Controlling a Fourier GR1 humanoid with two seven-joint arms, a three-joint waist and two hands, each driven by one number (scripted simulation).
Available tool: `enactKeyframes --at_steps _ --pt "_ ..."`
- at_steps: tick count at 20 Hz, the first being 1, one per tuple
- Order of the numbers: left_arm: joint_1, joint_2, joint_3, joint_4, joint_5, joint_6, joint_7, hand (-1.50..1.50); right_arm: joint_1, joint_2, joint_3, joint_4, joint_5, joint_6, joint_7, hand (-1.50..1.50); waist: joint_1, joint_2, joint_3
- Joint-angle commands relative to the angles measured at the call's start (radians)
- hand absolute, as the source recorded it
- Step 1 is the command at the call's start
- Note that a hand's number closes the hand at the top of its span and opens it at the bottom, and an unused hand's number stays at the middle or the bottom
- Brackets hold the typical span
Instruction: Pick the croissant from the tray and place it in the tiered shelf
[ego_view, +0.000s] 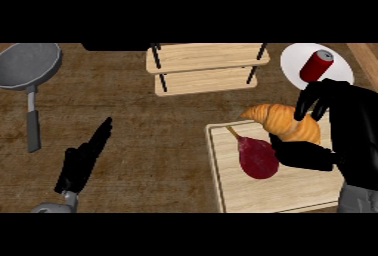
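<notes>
Lower left of the frame: my left hand (83, 159) rests over the counter (148, 150), fingers straight and pressed together, holding nothing; I judge it parked clear of the work.

Lower right: the tray (295, 190), a pale wooden board, lies on the counter, its near edge cut off by the frame. A dark red beet-like vegetable (258, 157) with a thin stalk lies on it, left alone as not part of the task.

Right of centre: my right hand (325, 125) curls round the croissant (284, 121), fingers over its top and thumb beneath, pinching it. The croissant sits at the middle of the tray's upper side, overhanging the edge. I cannot tell whether it is lifted or touching the board; my hand hides its right end.

Upper centre: the tiered shelf (207, 62), 2 wooden levels, stands well apart, awaiting the croissant.

Upper right: 1 red can (316, 65) lies on a white plate (295, 57). Upper left: a grey pan (28, 65).
</notes>
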Motion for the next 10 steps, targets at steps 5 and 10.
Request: enactKeyframes --at_steps 5,10 --pt "0.008 0.036 0.054 0.054 0.020 -0.063 -0.063 0.00 -0.347 0.026 -0.194 0.227 -0.015 0.048 0.043 1.50 0.018 0.008 -0.002" --pt "-0.010 -0.022 0.017 0.050 -0.033 -0.014 -0.046 0.00 -0.523 0.028 -0.228 0.495 0.044 -0.013 -0.034 1.50 0.021 0.009 -0.002"
